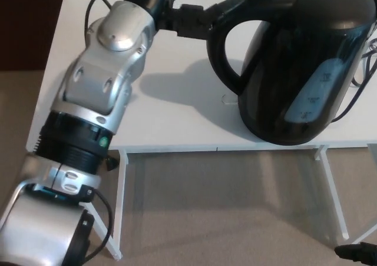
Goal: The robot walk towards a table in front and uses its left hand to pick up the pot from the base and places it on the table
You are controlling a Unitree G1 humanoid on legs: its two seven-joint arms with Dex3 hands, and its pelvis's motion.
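The pot is a large black electric kettle with a pale water window, filling the upper right of the head view. It looks raised above the white table and casts a shadow on the tabletop to its left. My left hand is shut around the top of the pot's handle, and my silver left forearm runs up to it from the lower left. The base is hidden from view. A small black part at the bottom right corner may be my right hand; its state does not show.
Black cables trail over the table behind the pot on the right, and another loops at the far left. The table's white legs stand on beige carpet, and its front edge runs just under the pot.
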